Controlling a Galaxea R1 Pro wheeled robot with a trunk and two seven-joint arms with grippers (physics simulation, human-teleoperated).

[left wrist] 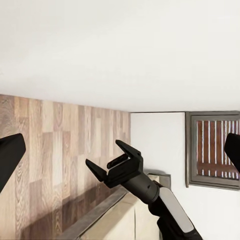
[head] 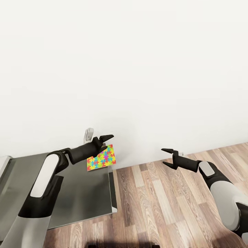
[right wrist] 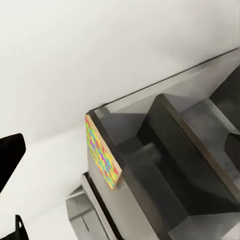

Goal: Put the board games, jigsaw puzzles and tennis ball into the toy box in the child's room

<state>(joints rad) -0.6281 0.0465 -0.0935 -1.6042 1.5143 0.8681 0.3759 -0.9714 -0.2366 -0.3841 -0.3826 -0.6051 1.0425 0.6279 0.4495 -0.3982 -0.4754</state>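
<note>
The multicoloured jagged-edged jigsaw slab [head: 102, 158] lies flat on the table below the open left gripper [head: 105, 140], lower-left of frame; the right gripper [head: 167, 156] is left spread, empty.

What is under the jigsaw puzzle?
The dark-grey table top lies below the jigsaw puzzle, which lies flat on it. The arm covers part of the surface.

One jigsaw puzzle [head: 102, 158], one grey table [head: 86, 196], two arms, perhaps one wall fixture [head: 89, 134]
</note>
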